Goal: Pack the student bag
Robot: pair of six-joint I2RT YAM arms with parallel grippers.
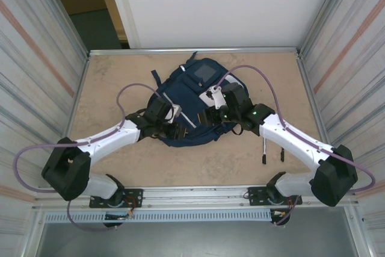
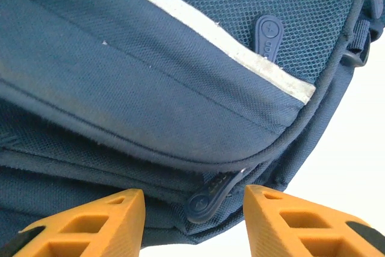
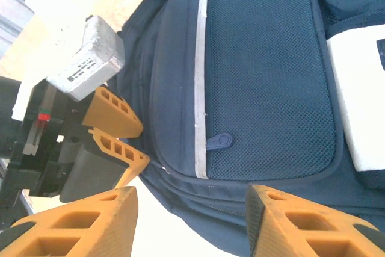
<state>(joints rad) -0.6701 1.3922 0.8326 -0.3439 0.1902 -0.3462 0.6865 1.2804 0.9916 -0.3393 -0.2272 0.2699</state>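
Bag (image 1: 191, 91) flat on the surface (image 1: 114, 73); left tool (image 2: 192, 195), released, straddles a zipper pull (image 2: 206, 201), apparently to grasp it; right tool (image 3: 192, 200) hovers nearby, likewise released.

Beige tabletop (image 1: 120, 167), ribbed metal side walls (image 1: 36, 58), white back panel (image 1: 222, 4)

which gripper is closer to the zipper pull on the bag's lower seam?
Left. The left gripper has the zipper pull between its open fingertips, not gripped. The right gripper is open, held above the student bag.
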